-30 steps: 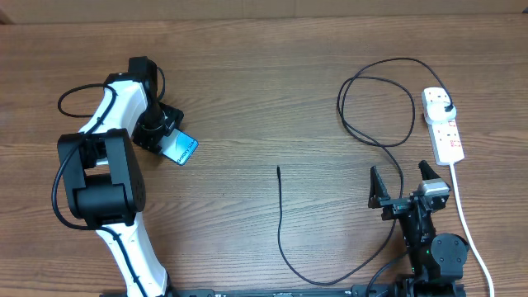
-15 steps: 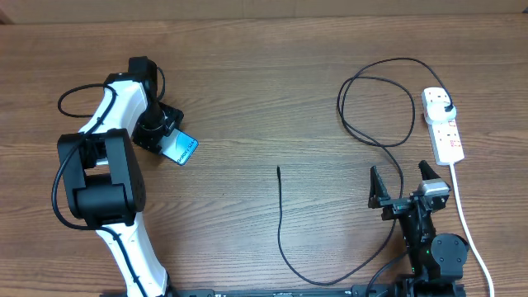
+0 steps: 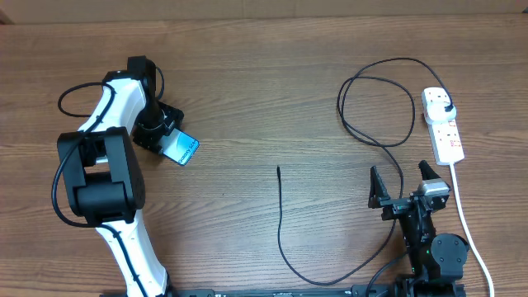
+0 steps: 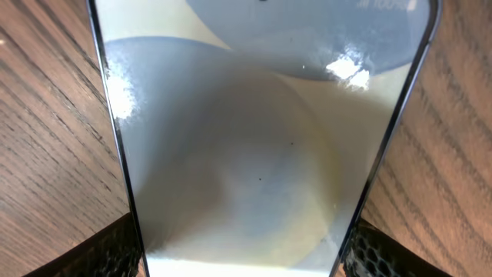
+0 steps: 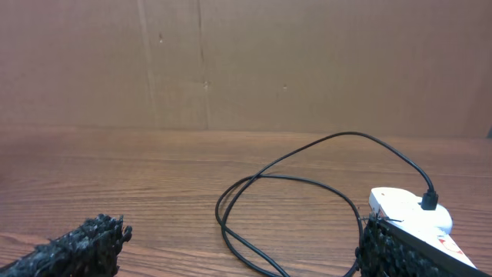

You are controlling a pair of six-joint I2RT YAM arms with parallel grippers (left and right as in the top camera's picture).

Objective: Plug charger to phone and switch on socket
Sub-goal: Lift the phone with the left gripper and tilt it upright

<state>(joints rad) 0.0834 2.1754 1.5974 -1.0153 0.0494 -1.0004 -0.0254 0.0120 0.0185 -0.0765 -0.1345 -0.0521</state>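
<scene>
Counting what sits on the tabletop (image 3: 264, 82), you have one phone (image 3: 182, 148), one charger (image 3: 280, 214), one socket (image 3: 443, 125) and two tools.

Your left tool (image 3: 168, 136) is at about 9 o'clock in the overhead view and is closed on the phone. In the left wrist view its fingers (image 4: 115, 250) press on the phone's two long edges, and the pale screen fills a little over half the frame. The phone's free end points toward 4 o'clock. You cannot tell whether it touches the wood.

Your right tool (image 3: 403, 181) is at about 5 o'clock, spread wide, with nothing between its fingers (image 5: 77, 246).

The socket lies at 3 o'clock, with its white cord (image 3: 463, 213) running down toward 5 o'clock. The charger's plug (image 3: 446, 107) sits in the socket's far end. From there the cable makes a large loop at 2 o'clock, passes beside the right tool, and sweeps round at 6 o'clock. It ends with the connector tip (image 3: 278, 169) near the centre, well apart from the phone. The switch positions are too small to read.

Compared with the frame a second ago, nothing has visibly moved. The phone is in the same grip, the cable lies along the same path, and the right tool is spread just as wide.
</scene>
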